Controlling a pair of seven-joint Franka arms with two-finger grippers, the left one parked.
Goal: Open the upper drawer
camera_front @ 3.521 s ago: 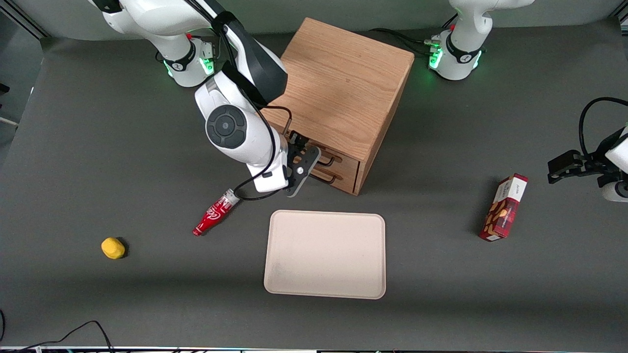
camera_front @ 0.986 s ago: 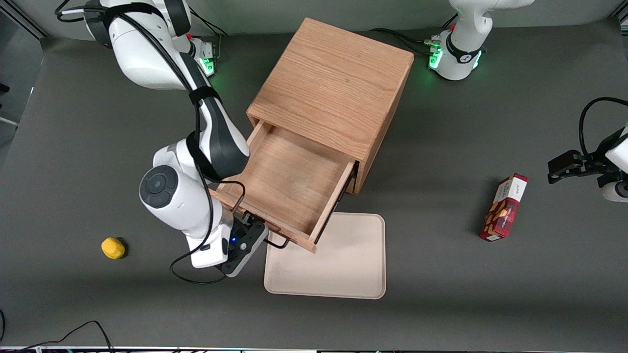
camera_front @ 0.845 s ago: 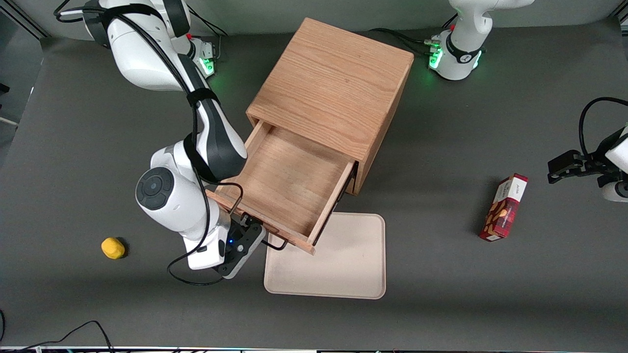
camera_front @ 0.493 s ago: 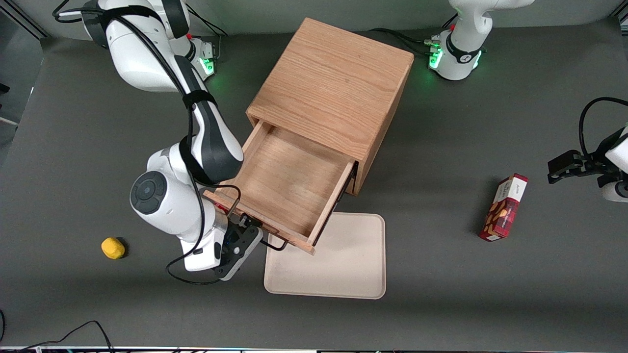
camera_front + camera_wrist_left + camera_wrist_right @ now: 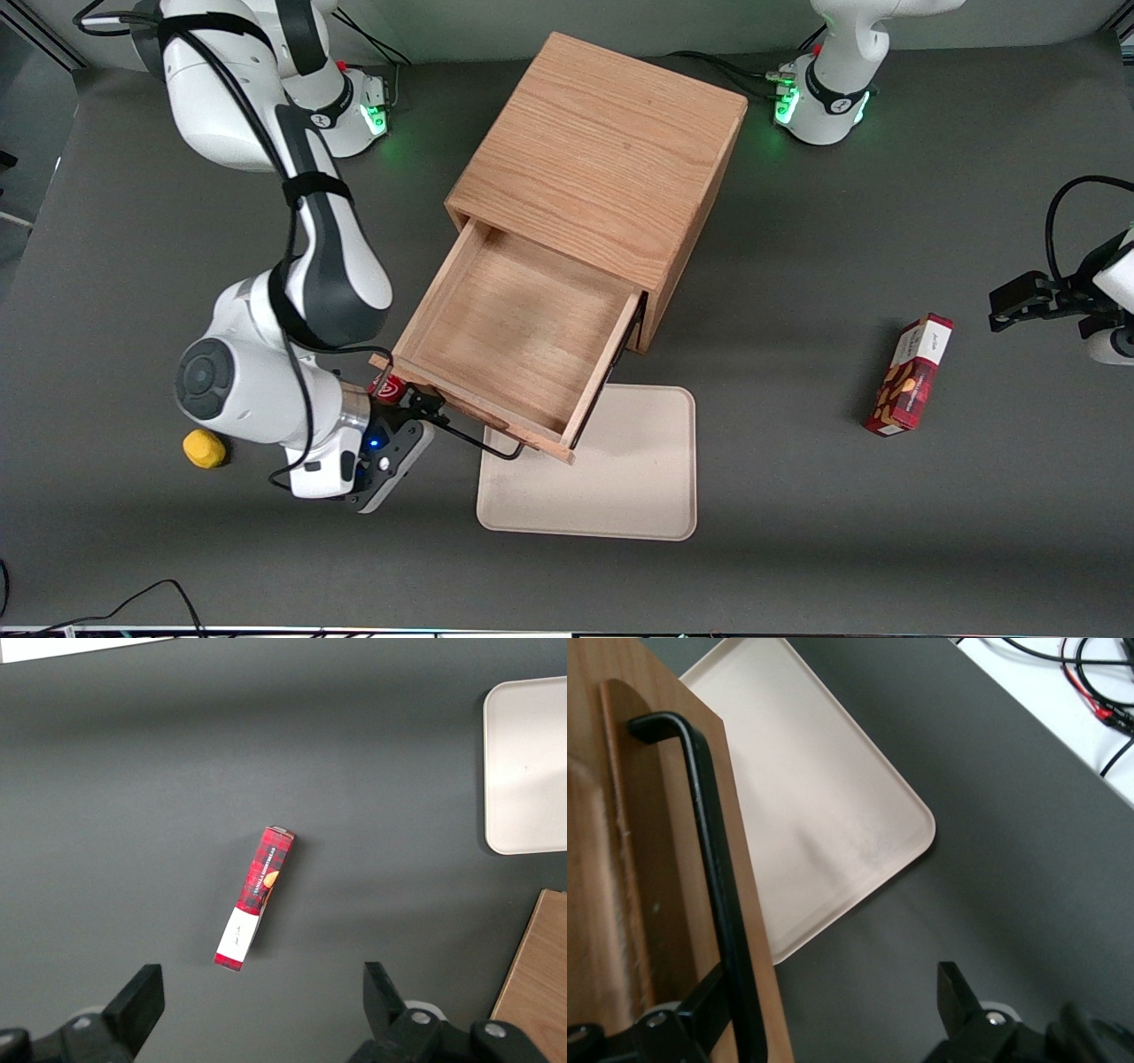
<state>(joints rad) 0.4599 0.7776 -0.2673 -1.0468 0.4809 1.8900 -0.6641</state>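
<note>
Dark grey table (image 5: 842, 549) bearing an oak cabinet (image 5: 602, 159); its upper drawer (image 5: 518, 341) is pulled out, overhanging a beige tray (image 5: 620, 478). The gripper (image 5: 423, 415) sits at the drawer's black handle (image 5: 713, 859), jaws spread apart, gripping nothing.

A dark grey matte tabletop (image 5: 133, 266) is spread across nearly the whole front view. A pale grey-green wall strip (image 5: 549, 16) is seen along the table edge farthest from the front camera, with a dark metal frame rail (image 5: 40, 35) at the corner toward the working arm's end. Soft, even light is cast from above, and broad faint shadows are laid on the table. A thin black cable (image 5: 165, 582) is looped at the nearest edge. In the right wrist view, a white surface (image 5: 1063, 700) strewn with cables is seen off the table's edge.
</note>
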